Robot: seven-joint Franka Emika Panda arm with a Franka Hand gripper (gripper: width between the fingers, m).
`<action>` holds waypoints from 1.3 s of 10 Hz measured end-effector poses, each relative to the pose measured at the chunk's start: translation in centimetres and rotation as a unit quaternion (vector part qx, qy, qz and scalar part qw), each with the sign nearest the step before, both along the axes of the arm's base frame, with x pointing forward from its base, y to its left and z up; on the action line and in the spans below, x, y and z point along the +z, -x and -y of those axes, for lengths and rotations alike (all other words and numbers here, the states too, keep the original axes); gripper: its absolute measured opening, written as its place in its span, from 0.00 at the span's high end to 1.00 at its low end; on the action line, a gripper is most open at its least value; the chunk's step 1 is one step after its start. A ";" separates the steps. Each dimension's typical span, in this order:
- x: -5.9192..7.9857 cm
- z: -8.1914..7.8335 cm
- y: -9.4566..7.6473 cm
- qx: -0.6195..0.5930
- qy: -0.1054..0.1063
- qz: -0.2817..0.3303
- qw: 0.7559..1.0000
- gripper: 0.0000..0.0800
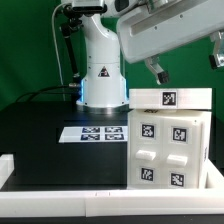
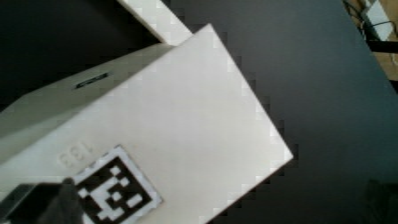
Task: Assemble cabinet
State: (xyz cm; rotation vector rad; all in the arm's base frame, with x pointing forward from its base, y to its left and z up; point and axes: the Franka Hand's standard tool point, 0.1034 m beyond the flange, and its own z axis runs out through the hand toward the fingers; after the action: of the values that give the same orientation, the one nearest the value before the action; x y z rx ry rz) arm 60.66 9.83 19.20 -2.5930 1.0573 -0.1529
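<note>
The white cabinet body [image 1: 170,150] stands on the black table at the exterior view's right, its front showing several small drawer-like blocks with marker tags. A flat white top panel [image 1: 170,97] with one tag lies across it. My gripper [image 1: 153,72] hangs just above the panel's right part, touching nothing, with its jaws apart and empty. In the wrist view the white panel [image 2: 169,120] fills the middle, its tag [image 2: 111,187] close by. One dark fingertip [image 2: 32,203] shows at the corner. The other finger shows faintly at the lower right corner.
The marker board [image 1: 95,133] lies flat on the table left of the cabinet. The robot's white base [image 1: 100,70] stands behind it. A low white rim [image 1: 60,195] frames the black table along the front and left.
</note>
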 end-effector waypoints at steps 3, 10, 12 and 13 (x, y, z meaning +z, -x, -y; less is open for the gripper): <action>0.1 0.2 -0.1 0.184 0.054 0.051 0.980 0.00; 0.2 0.2 -0.1 0.535 0.168 0.109 0.821 0.00; 0.2 0.4 -0.1 0.595 0.180 0.123 0.774 0.00; -0.1 0.6 0.0 0.655 0.196 0.135 0.717 0.00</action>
State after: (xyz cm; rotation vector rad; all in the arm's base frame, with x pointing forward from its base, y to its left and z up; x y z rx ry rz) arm 60.66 9.25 19.11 -2.8510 -1.1235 -0.3847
